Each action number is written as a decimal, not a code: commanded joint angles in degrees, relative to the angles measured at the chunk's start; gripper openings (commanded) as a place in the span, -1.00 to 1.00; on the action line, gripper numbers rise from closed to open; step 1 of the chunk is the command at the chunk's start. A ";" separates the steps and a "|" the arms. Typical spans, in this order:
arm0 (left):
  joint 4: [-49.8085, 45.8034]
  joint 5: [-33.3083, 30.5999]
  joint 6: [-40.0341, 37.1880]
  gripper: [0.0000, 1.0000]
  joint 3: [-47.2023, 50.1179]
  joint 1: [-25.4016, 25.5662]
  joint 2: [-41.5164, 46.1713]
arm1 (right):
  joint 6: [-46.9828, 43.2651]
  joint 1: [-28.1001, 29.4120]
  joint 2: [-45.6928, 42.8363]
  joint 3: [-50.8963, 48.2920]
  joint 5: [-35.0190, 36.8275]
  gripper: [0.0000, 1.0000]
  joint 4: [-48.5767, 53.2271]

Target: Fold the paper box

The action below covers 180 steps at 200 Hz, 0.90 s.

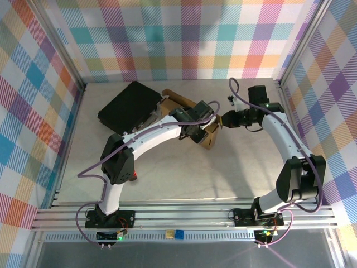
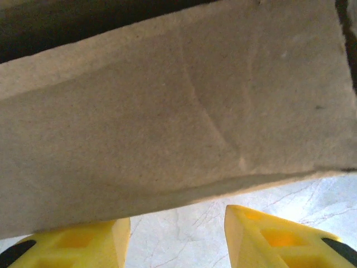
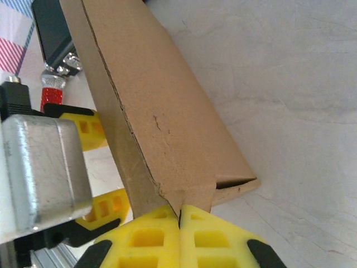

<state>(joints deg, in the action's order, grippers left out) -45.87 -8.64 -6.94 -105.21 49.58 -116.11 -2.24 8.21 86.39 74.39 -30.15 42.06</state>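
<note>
The paper box (image 3: 167, 111) is tilted up on edge mid-way across the table (image 3: 290, 84), its corner flap pinched by the right gripper (image 3: 179, 215), the left gripper (image 2: 175, 218) spread beside its wall; light, stiff, crease-prone board is judged best taken at flap edges.

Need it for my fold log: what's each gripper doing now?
Left gripper: open, beside the brown corrugated cardboard box.
Right gripper: closed on that box's edge.
</note>
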 commanded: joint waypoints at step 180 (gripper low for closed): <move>9.20 15.14 3.63 -0.04 -8.70 -6.25 -7.62 | 28.39 2.08 11.85 14.40 7.89 -1.00 7.89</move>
<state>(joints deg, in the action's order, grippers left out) -38.41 4.01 -4.69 -112.42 43.72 -122.23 23.42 8.73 95.85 84.77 -22.68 44.23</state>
